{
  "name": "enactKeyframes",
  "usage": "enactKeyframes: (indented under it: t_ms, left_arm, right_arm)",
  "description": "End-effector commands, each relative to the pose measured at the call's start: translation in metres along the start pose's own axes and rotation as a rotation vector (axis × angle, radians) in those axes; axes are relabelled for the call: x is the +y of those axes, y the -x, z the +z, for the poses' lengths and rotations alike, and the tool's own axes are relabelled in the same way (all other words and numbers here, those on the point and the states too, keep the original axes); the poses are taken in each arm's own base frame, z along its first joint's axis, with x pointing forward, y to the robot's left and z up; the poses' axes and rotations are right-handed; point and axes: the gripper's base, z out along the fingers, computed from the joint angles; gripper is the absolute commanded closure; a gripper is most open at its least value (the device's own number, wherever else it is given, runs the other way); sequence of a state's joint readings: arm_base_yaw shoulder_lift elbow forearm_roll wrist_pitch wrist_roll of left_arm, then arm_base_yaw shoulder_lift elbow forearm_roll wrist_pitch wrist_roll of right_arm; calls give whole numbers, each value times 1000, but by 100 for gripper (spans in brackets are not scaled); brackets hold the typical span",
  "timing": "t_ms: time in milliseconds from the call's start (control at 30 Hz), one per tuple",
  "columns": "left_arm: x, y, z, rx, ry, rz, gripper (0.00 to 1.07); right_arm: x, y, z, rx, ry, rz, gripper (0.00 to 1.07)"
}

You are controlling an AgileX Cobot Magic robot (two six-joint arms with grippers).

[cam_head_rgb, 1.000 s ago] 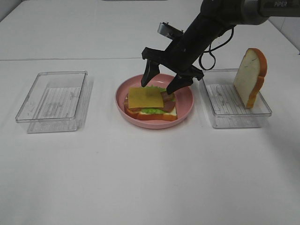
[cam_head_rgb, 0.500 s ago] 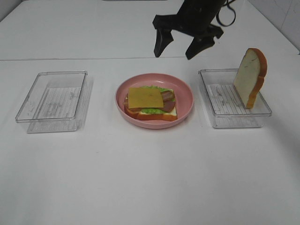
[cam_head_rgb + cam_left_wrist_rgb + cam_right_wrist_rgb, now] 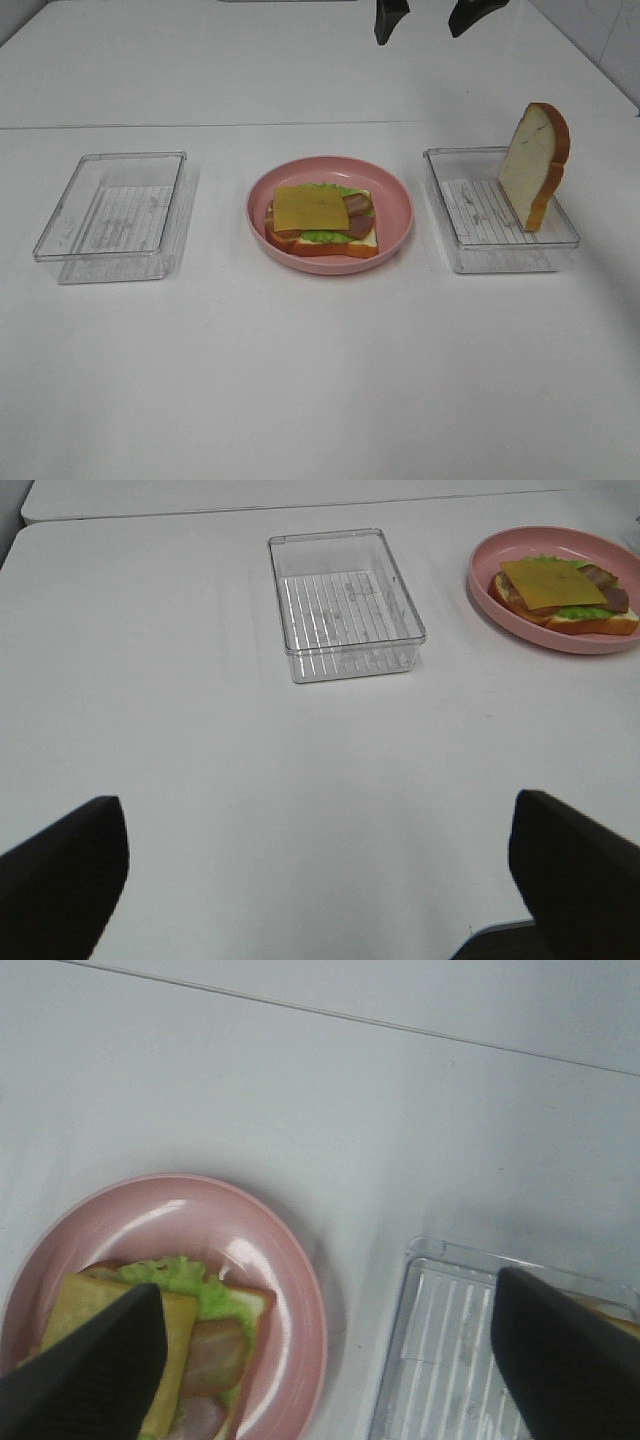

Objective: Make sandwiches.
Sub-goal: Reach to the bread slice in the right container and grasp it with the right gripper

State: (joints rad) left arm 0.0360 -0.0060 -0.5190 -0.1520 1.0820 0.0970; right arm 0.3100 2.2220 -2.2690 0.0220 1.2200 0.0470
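A partly built sandwich [image 3: 318, 220] lies on the round pink plate [image 3: 395, 205]: a bottom bread slice, green lettuce, bacon strips and a yellow cheese slice [image 3: 311, 208] on top. A second bread slice [image 3: 535, 165] stands on edge in the right clear tray [image 3: 500, 255]. My right gripper [image 3: 430, 15] is open and empty, high above and behind the plate, with only its fingertips showing. Its wrist view looks down on the cheese [image 3: 180, 1360], lettuce [image 3: 180, 1275] and plate [image 3: 200, 1220]. My left gripper [image 3: 320, 890] is open and empty over bare table, far from the sandwich [image 3: 560, 590].
An empty clear tray [image 3: 110, 215] stands left of the plate and also shows in the left wrist view [image 3: 345, 605]. The right tray shows in the right wrist view [image 3: 450, 1360]. A table seam runs behind the trays. Bare white table lies in front.
My open right gripper has risen from just above the sandwich up and back toward the right, to the top edge of the view. The sandwich and the standing bread slice have not moved.
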Motion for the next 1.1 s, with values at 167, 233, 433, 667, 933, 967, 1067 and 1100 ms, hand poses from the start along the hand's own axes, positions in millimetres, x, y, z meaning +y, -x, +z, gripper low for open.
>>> enactKeyframes:
  t_ms: [167,233,433,667,933,967,1067,1100]
  left_arm:
    - [-1,-1,-1,-19,-2,-8,9]
    - [-1,-1,-1,-19,-2,-8,9]
    - [-1,-1,-1,-19,-2,-8,9]
    - [-1,-1,-1,-19,-2,-8,9]
    - [-1,-1,-1,-19,-2,-8,9]
    - [-1,-1,-1,-19,-2,-8,9]
    - [-1,-1,-1,-19,-2,-8,9]
    - [-1,-1,-1,-19,-2,-8,9]
  right_arm:
    - [-48,-8,-7,95,-76,106,24]
    - [-67,-10,-7,97,-94,142,24]
    - [-111,-17,-8,111,-134,214,24]
    - [-146,-36,4,182,-136,299,25]
    - [-150,-59,28,297,-125,316,25]
    - [-148,-62,33,313,-110,319,25]
    - [-146,-65,38,316,-82,322,25]
    - [-146,-65,38,316,-82,322,25]
